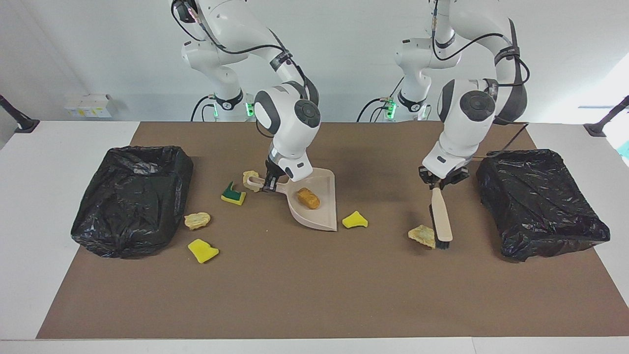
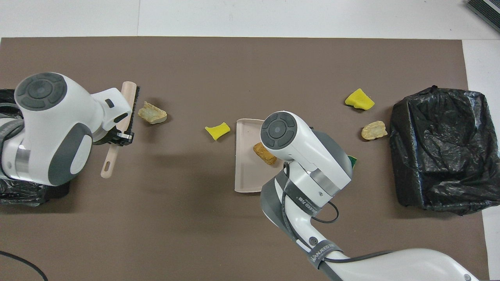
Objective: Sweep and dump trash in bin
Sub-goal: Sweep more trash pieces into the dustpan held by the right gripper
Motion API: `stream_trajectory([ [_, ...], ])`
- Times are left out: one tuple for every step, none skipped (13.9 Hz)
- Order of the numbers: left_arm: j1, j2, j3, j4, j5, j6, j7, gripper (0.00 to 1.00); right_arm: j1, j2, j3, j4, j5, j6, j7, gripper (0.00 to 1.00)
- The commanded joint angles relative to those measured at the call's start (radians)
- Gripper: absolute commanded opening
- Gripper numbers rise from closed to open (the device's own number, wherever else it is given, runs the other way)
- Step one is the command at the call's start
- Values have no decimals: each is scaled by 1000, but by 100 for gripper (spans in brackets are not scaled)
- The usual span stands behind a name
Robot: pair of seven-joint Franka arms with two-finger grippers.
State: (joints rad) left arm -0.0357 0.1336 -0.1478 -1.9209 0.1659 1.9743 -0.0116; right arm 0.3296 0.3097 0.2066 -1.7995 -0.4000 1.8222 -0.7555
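Claws (image 1: 439, 183) (image 1: 270, 185) grip brush (image 1: 441, 217), dustpan (image 1: 314, 209); seven scraps (image 1: 421, 235), two bins (image 1: 540, 201).

White arms (image 1: 290, 123), grey joint caps, black cables, black fingers (image 1: 268, 184)

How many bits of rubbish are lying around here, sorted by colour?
Yellow sponge chunks: 3 (one green-backed)
Pale beige lumps: 3
Orange-brown lump: 1
Total: 7
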Motion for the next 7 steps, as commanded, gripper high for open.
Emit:
stream_trajectory([
  [63, 70, -13, 56, 49, 24, 79, 0, 2, 2, 7, 6, -22, -4, 51, 0],
  [62, 81, -13, 54, 47, 55, 78, 0, 2, 2, 7, 5, -22, -1, 51, 0],
  [56, 84, -13, 42, 46, 67, 78, 0, 2, 2, 7, 5, -22, 0, 53, 0],
  [44, 87, -15, 31, 46, 72, 76, 0, 2, 2, 7, 5, -20, 2, 54, 0],
  [28, 86, -16, 5, 44, 83, 76, 0, 2, 2, 7, 3, -20, 5, 59, 0],
  [-4, 81, -16, -27, 43, 98, 68, 0, 2, 3, 7, 3, -19, 9, 59, 0],
  [-21, 74, -18, -52, 34, 112, 65, 0, 2, 3, 8, 3, -16, 11, 61, 0],
])
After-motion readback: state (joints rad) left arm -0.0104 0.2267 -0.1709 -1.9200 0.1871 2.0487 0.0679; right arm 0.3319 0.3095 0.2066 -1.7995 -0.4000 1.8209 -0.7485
